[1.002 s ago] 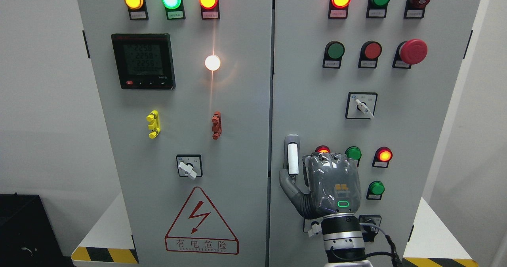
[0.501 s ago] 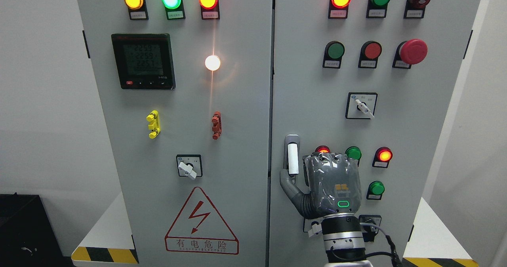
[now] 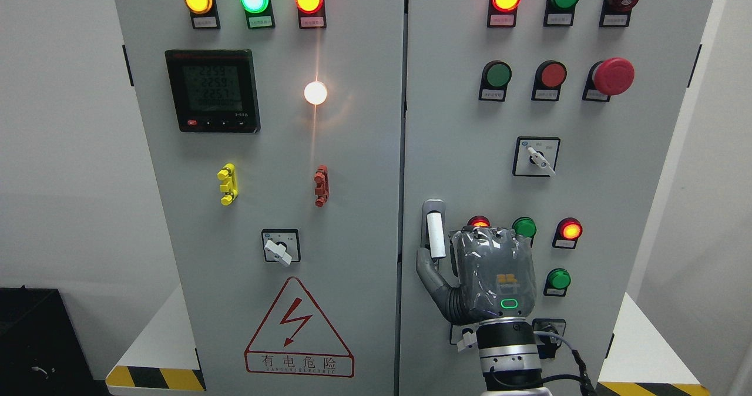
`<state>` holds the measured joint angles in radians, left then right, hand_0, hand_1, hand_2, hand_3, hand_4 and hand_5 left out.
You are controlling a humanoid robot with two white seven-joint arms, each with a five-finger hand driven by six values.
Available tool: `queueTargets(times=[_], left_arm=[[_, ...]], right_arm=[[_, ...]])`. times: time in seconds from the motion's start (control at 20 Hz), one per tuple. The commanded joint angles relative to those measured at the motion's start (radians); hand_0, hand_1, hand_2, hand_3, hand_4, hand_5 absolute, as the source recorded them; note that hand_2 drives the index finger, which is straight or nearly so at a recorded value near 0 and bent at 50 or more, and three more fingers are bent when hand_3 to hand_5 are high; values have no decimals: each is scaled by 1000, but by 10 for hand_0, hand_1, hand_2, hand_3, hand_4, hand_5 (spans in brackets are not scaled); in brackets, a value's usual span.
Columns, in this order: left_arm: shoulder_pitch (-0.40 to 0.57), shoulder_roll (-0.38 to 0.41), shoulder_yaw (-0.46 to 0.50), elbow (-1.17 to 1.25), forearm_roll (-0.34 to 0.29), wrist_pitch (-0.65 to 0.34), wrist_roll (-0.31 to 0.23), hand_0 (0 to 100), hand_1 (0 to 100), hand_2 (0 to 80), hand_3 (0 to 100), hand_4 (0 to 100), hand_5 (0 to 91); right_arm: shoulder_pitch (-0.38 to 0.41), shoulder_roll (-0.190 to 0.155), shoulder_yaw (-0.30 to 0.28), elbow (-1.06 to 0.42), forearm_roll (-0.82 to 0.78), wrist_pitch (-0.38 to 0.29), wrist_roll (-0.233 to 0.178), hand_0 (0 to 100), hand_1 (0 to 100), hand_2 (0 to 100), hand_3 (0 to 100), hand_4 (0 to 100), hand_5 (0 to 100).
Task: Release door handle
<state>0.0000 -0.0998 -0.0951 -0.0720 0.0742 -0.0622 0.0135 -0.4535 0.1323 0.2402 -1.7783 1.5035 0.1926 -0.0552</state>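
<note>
One grey right hand (image 3: 490, 278), thumb beside the white-sleeved metal door handle (image 3: 435, 234) at its left, unmoved; grip indeterminate, release unconfirmed

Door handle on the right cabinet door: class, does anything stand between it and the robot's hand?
Nothing visible does. The right hand sits just right of the door handle, its thumb at the handle's lower end.
</note>
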Motion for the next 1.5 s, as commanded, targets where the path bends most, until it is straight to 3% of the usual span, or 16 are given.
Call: queueTargets(times=[0.0,1.45], left_arm=[[17,-1,0,0,1,-1,0,120,556,0,0,0,0],[17,0,0,0,1,-1,0,120,556,0,0,0,0]], right_arm=[[4,1,-2,0,1,1,-3,514,375,1000,1000,1000,1000],[13,0,-2,-4,7,27,-23,489,449,1000,1000,1000,1000]])
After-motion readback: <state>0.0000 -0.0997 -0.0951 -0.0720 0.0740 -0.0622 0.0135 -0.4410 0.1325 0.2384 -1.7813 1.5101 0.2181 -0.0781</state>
